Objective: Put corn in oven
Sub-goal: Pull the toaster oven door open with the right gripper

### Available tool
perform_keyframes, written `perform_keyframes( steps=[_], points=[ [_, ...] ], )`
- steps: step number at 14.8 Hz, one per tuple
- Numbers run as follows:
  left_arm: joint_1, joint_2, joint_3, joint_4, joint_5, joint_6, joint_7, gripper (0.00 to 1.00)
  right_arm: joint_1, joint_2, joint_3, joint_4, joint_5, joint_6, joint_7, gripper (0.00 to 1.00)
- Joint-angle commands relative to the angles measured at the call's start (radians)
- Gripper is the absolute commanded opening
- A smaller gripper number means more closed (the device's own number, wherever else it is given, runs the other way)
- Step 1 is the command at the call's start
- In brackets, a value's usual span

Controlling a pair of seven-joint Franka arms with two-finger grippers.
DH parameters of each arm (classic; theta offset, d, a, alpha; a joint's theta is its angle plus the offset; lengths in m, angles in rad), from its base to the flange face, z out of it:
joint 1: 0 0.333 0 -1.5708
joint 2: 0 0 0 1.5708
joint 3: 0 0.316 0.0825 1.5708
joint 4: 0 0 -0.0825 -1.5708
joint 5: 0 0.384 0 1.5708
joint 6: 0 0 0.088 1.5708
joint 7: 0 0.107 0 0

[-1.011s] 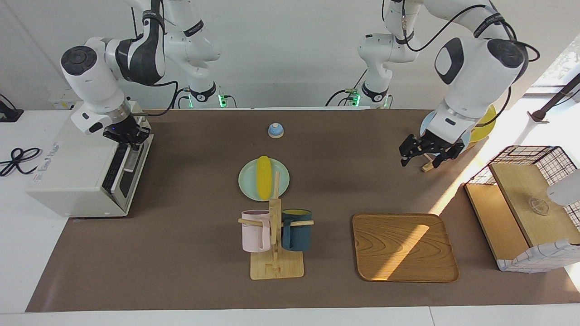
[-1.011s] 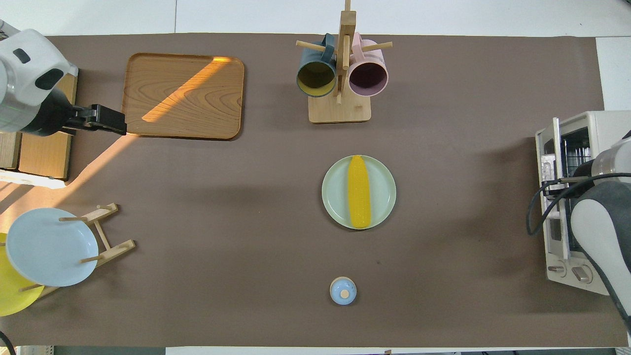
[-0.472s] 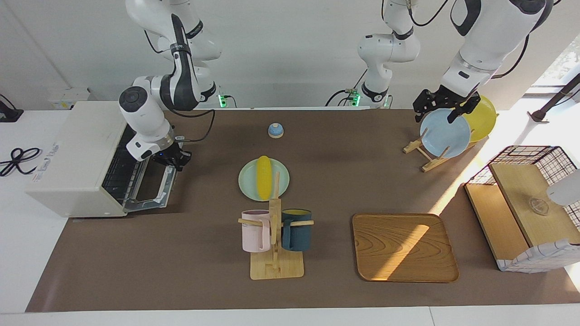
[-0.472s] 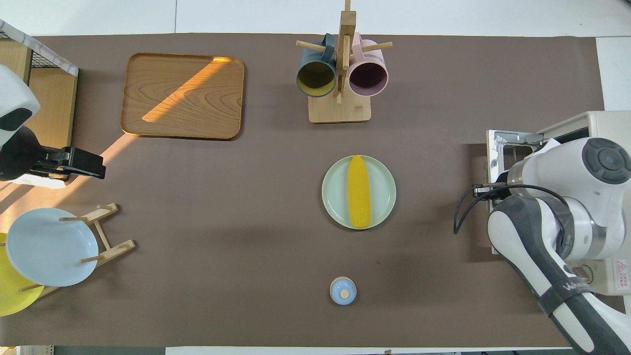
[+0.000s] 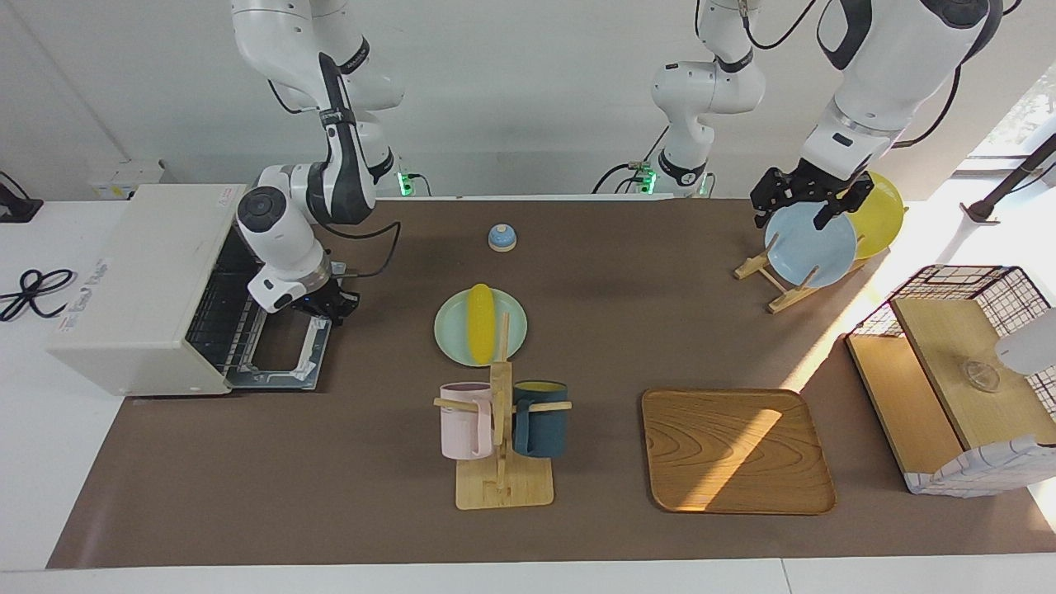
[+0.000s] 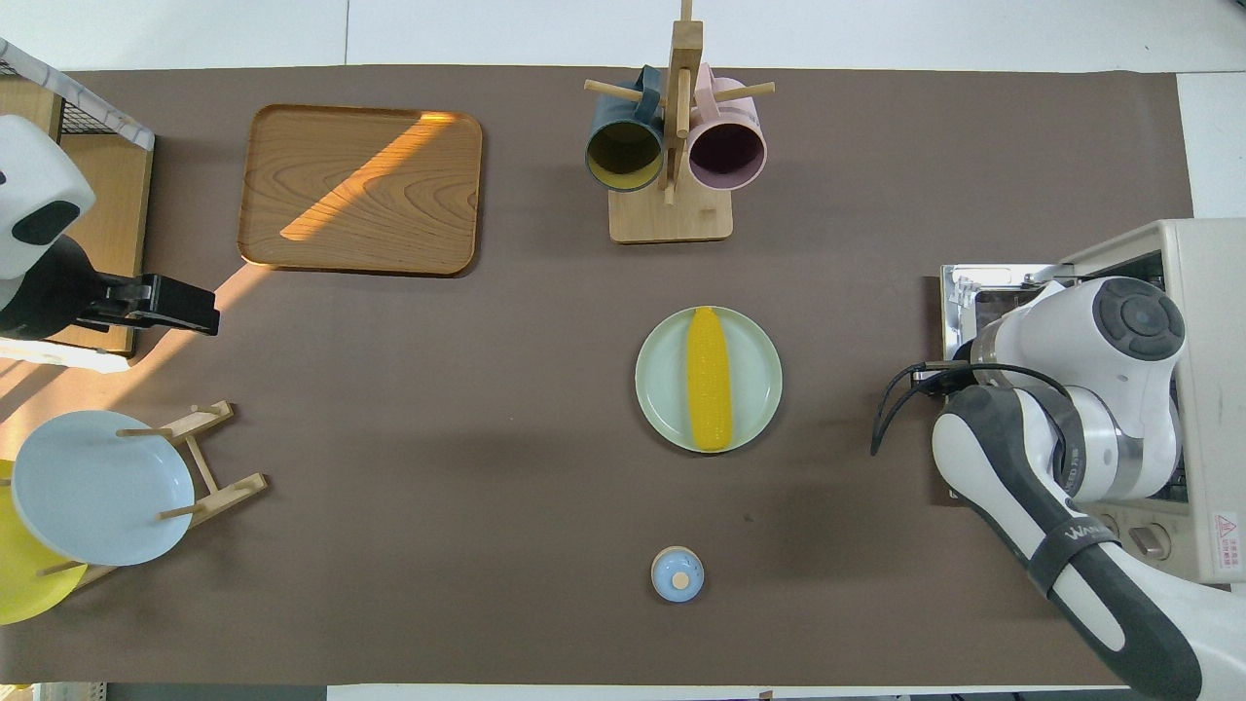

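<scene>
The yellow corn point(image 5: 479, 323) lies on a pale green plate point(image 5: 450, 340) at mid-table; it also shows in the overhead view point(image 6: 709, 380) on the plate point(image 6: 662, 389). The off-white oven point(image 5: 140, 272) stands at the right arm's end of the table, its door point(image 5: 285, 356) dropped flat and the wire rack showing. In the overhead view the oven point(image 6: 1207, 292) is partly hidden by the right arm. My right gripper point(image 5: 327, 307) is shut and empty, against the door. My left gripper point(image 5: 807, 204) hangs open and empty beside the plate rack; it also shows in the overhead view point(image 6: 200, 310).
A mug stand point(image 5: 503, 429) with a pink and a dark blue mug stands beside the plate, farther from the robots. A wooden tray point(image 5: 737, 450), a plate rack point(image 5: 813, 247), a wire basket point(image 5: 957, 379) and a small blue bell point(image 5: 502, 238) are also on the table.
My right gripper moved the oven door from partly open to fully open, moving down and toward mid-table. My left gripper rose and moved nearer the plate rack.
</scene>
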Motion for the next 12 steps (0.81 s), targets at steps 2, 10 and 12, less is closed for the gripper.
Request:
perform_keyframes(
  steps=[2, 10, 12],
  points=[
    [-0.02, 0.02, 0.007, 0.037, 0.015, 0.041, 0.005, 1.0, 0.112, 0.012, -0.016, 0.071, 0.1, -0.013, 0.04, 0.41],
    [-0.007, 0.012, 0.0, 0.028, 0.017, 0.019, 0.0, 1.0, 0.484, 0.147, -0.018, 0.427, 0.027, -0.183, 0.518, 1.0],
    [-0.004, 0.011, 0.003, 0.028, 0.017, 0.027, 0.002, 1.0, 0.576, 0.23, -0.018, 0.499, -0.012, -0.173, 0.646, 1.0]
  ],
)
